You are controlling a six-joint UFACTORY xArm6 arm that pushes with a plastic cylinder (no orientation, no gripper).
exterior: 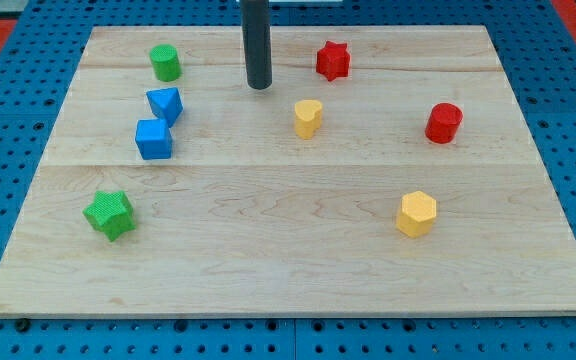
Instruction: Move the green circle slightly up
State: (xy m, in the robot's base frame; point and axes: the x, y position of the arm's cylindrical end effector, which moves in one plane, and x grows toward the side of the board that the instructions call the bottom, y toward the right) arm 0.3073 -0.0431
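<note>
The green circle (165,63) is a short green cylinder standing near the board's top left. My tip (259,86) is the lower end of a dark rod that comes down from the view's top. It rests on the board to the right of the green circle and slightly lower, well apart from it. It touches no block.
A blue triangle (165,104) and a blue cube (154,139) lie just below the green circle. A green star (109,214) is at lower left. A red star (333,60), yellow heart (308,117), red cylinder (444,122) and yellow hexagon (416,213) lie to the right. The wooden board (288,250) sits on a blue pegboard.
</note>
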